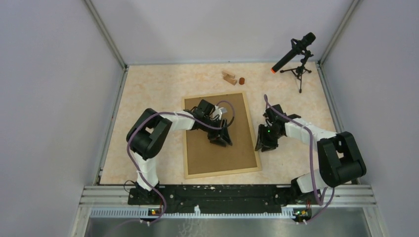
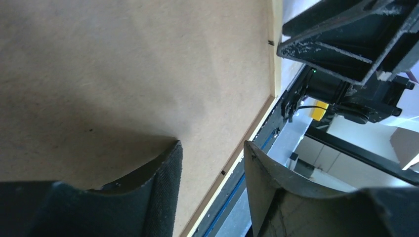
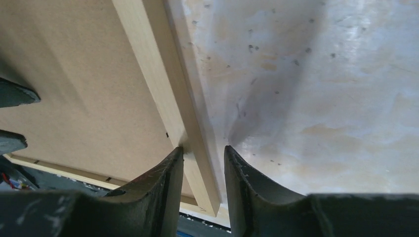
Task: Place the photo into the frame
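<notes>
Frame (image 1: 207,160) lies back-up on the counter (image 1: 148,84); photo not in view. Your right tool (image 3: 202,155) is narrow, straddling the frame's right rail, and you can't tell if it grips yet. Your left tool (image 2: 212,158) is half-wide and empty over the back, so pinch the rail squarely and lift slowly.

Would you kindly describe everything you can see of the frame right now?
The frame is a large rectangle of narrow pale wood rails, lying back-up on the table, slightly askew, its brown fibreboard backing showing with small dark tabs at the edges. The right claw straddles its right rail; the left claw sits over the board's middle, contact unclear.
</notes>
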